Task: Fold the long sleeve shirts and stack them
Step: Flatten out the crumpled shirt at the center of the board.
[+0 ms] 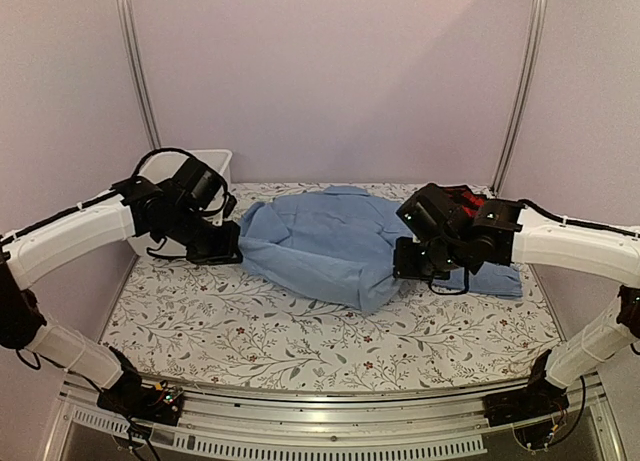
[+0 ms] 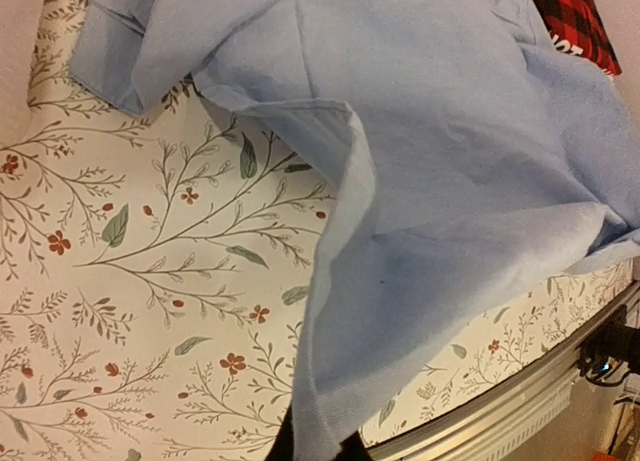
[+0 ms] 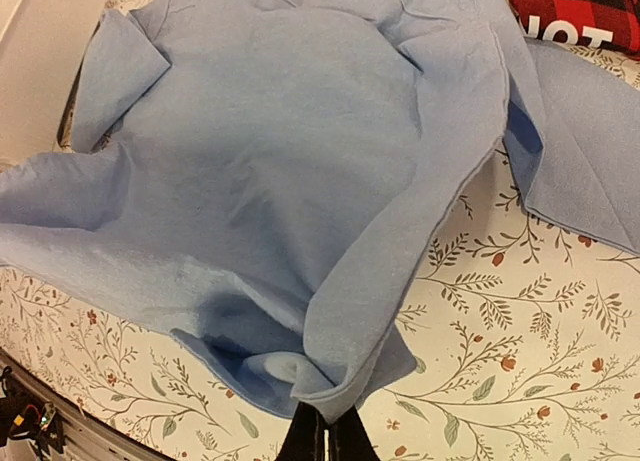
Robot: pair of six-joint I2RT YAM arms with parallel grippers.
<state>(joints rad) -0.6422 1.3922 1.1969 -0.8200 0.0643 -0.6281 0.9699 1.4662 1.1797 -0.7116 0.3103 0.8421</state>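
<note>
The light blue shirt (image 1: 325, 243) lies spread across the middle of the floral table, bunched toward its near edge. My left gripper (image 1: 228, 243) is shut on its left edge and lifts the cloth (image 2: 420, 181) off the table. My right gripper (image 1: 410, 261) is shut on a folded corner at its right side, the cloth (image 3: 280, 181) bunched at my fingertips (image 3: 345, 436). The red-and-black plaid shirt (image 1: 462, 198) with a white label lies behind my right wrist, at the back right; it also shows in the right wrist view (image 3: 570, 11) and the left wrist view (image 2: 572, 21).
A white bin (image 1: 205, 171) stands at the back left behind my left arm. A loose blue sleeve (image 1: 495, 279) trails right of my right gripper. The table's metal front rail (image 1: 320, 401) runs along the near edge.
</note>
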